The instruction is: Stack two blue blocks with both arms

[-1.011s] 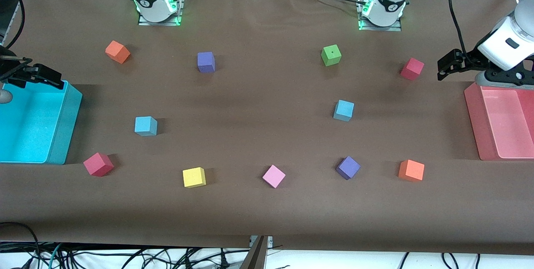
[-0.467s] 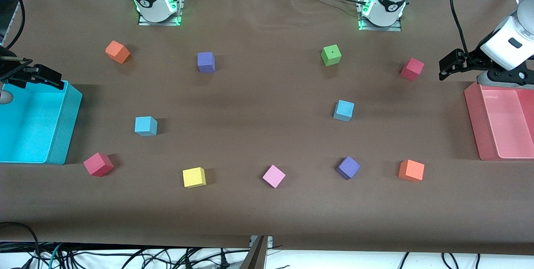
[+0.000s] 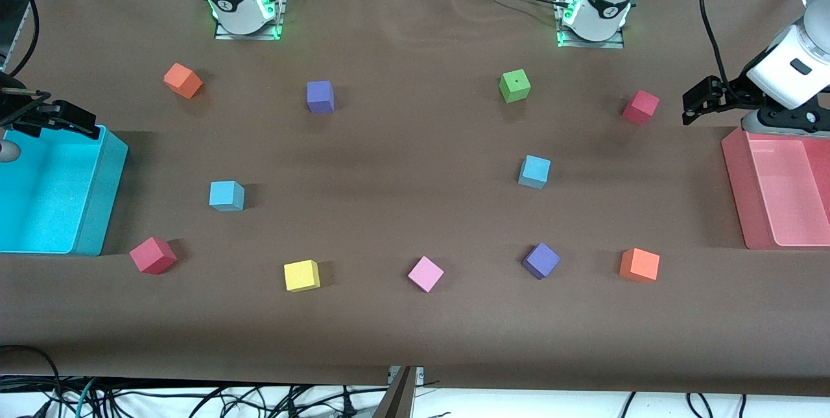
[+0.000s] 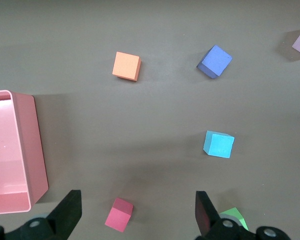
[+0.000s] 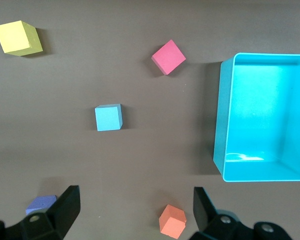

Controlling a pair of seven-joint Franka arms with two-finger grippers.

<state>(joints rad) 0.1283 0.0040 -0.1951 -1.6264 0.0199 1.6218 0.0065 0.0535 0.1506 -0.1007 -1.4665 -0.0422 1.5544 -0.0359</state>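
Observation:
Two light blue blocks lie apart on the brown table. One (image 3: 226,196) is toward the right arm's end and also shows in the right wrist view (image 5: 108,117). The other (image 3: 534,172) is toward the left arm's end and also shows in the left wrist view (image 4: 219,144). My left gripper (image 3: 692,105) is open and empty, up in the air beside the pink bin, over a red cube (image 4: 119,214). My right gripper (image 3: 81,125) is open and empty, over the table beside the cyan bin. Neither gripper touches a block.
A cyan bin (image 3: 107,191) stands at the right arm's end and a pink bin (image 3: 734,191) at the left arm's end. Several other cubes are scattered about: orange (image 3: 183,80), purple (image 3: 320,96), green (image 3: 515,85), red (image 3: 152,255), yellow (image 3: 301,275), pink (image 3: 425,273).
My left arm's wrist has not moved. The right arm and all the cubes have not moved.

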